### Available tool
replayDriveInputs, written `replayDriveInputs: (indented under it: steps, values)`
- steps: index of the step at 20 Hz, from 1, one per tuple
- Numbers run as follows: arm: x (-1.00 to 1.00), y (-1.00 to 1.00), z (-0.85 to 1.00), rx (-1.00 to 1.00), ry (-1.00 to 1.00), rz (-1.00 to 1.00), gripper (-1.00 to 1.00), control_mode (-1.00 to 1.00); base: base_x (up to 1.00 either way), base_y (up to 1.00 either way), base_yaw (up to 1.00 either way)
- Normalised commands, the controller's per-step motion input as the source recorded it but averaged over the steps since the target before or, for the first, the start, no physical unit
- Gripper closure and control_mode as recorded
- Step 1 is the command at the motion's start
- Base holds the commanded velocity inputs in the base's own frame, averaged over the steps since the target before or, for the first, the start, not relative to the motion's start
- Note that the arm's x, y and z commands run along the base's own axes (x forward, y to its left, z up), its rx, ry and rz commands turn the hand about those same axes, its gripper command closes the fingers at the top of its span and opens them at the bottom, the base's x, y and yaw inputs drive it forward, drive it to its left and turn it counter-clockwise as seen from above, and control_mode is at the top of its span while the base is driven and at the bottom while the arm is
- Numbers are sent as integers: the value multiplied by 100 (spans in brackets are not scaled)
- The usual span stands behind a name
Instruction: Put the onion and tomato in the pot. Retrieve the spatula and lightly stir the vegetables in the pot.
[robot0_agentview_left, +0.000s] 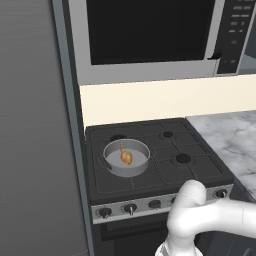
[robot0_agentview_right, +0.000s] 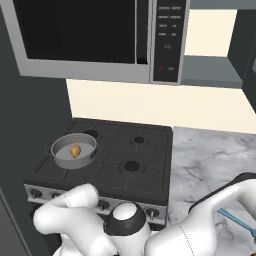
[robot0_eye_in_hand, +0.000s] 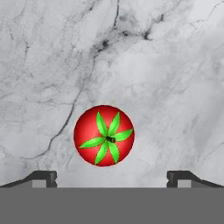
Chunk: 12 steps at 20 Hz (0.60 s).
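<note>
Jaws (robot0_eye_in_hand: 112, 178): wide apart, holding nothing. The two dark fingertips (robot0_eye_in_hand: 43, 177) stand at the bottom of the hand view, one on each side of the tomato and clear of it.
Tomato (robot0_eye_in_hand: 103, 135): rests on the marble desk (robot0_eye_in_hand: 166, 65), seen from straight above with its green star-shaped calyx facing the camera. It lies between the lines of the two fingertips, nearer the one at left of that view, touching neither.
Onion (robot0_agentview_left: 126, 157): lies inside the pot (robot0_agentview_left: 111, 161), near its middle, thin stem pointing up. The right base view shows it in the same place (robot0_agentview_right: 75, 150).
Pot: sits on the stove (robot0_agentview_left: 165, 175), over the front burner at the stove's left, beside the dark tall panel. In the right base view it (robot0_agentview_right: 64, 159) stands at the stove's near-left corner.
Spatula (robot0_agentview_right: 235, 219): a teal strip shows at the lower right of the right base view, past the white arm (robot0_agentview_right: 200, 225); what it rests on cannot be told.
Desk: grey-veined marble, adjoining the stove's right edge (robot0_agentview_right: 210, 160).
Microwave (robot0_agentview_left: 150, 35): mounted above the stove.
</note>
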Motion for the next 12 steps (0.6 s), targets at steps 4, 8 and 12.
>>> replayDriveInputs:
  steps: [4, 8, 12]
  values:
    - [1, -24, -1, 0, 0, 0, -100, -100, 0, 0, 0]
    - [19, -23, 0, 0, 0, 0, -100, -100, 0, 0, 0]
    - [27, -19, -18, 0, 0, 0, -100, -100, 0, 0, 0]
